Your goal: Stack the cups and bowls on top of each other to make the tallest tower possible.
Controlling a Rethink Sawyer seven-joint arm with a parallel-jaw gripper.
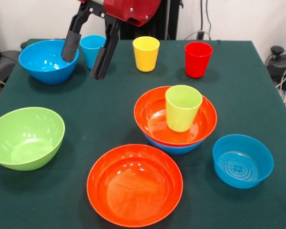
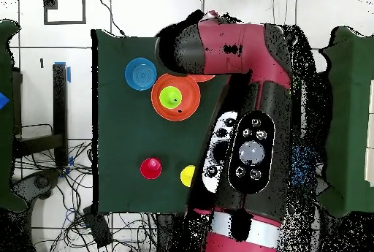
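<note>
Centrally, on the dark green table (image 1: pixel 109 109), stands the tower (image 1: pixel 176 121): a blue bowl (image 1: pixel 174 147) at the bottom, of which only the lower rim shows, an orange bowl (image 1: pixel 155 119) nested in it, and a lime green cup (image 1: pixel 182 108) standing upright inside the orange bowl. All other items are placed relative to this stack. Just in front of it, nearly touching, lies a second wide orange bowl (image 1: pixel 134 184), empty. To its right sits the smaller, straighter-sided blue bowl (image 1: pixel 242 161); well to its left, the lime green bowl (image 1: pixel 25 137). Beyond the stack, a row of upright cups runs along the far edge: a red cup (image 1: pixel 198 59), a yellow cup (image 1: pixel 146 53) and a blue cup (image 1: pixel 93 49), with a deep blue bowl (image 1: pixel 47 60) at the far left end. The gripper (image 1: pixel 83 59) hangs above the table to the front and left of the stack, in front of the blue cup; its two black fingers (image 1: pixel 71 45) are spread wide and hold nothing. Seen from overhead, the red and black arm (image 2: pixel 241 132) covers much of the table; the stack (image 2: pixel 175 97), the small blue bowl (image 2: pixel 140 73), the red cup (image 2: pixel 150 168) and part of the yellow cup (image 2: pixel 188 175) remain visible.
</note>
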